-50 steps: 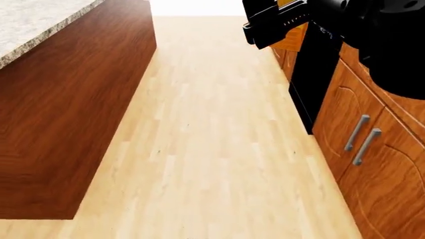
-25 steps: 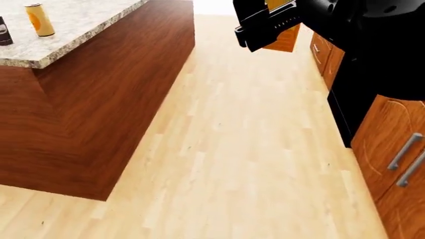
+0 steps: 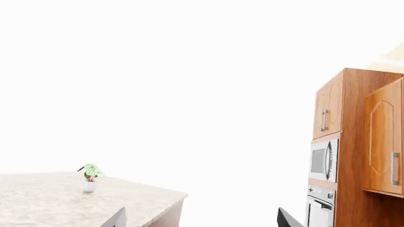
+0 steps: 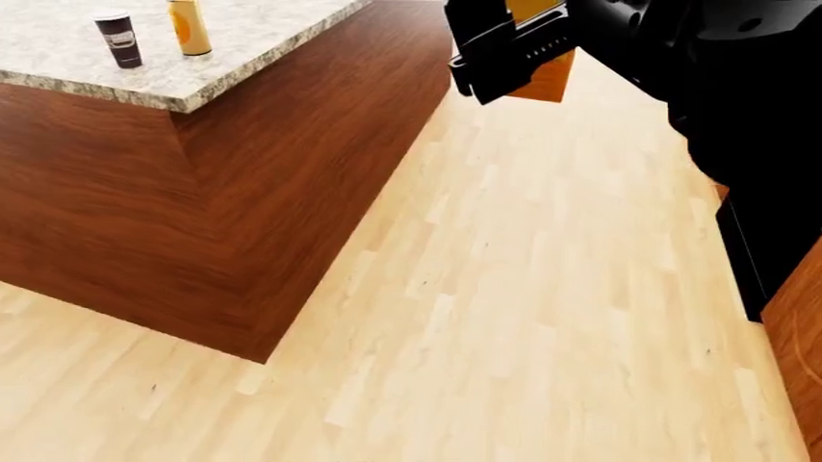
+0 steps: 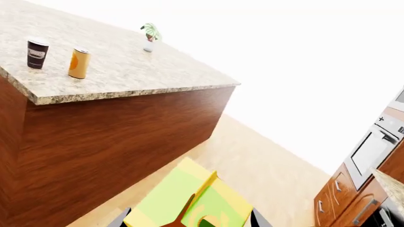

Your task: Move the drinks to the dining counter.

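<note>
The dining counter (image 4: 257,58), granite on dark wood, fills the upper left of the head view. On its top stand the dark paper cup (image 4: 118,38) and the orange-yellow can (image 4: 191,26), close together. The right wrist view shows the same cup (image 5: 37,53) and can (image 5: 79,63) near the counter's corner. My right gripper (image 4: 507,48) hangs over the floor, shut on the yellow-orange juice carton (image 4: 546,82). The carton's gabled top (image 5: 192,203) fills the space between the fingers. In the left wrist view my left gripper (image 3: 202,221) is open and empty.
A small potted plant (image 5: 150,37) stands farther back on the counter. Light wood floor (image 4: 514,318) lies between the counter and the wooden cabinets (image 4: 799,356) at the right. A tall cabinet with a microwave (image 3: 323,161) and an oven shows in the left wrist view.
The head view has swung left: the counter now takes more of the picture, the cup and can sit further right in it, and the handled cabinets have slid off the right edge.
</note>
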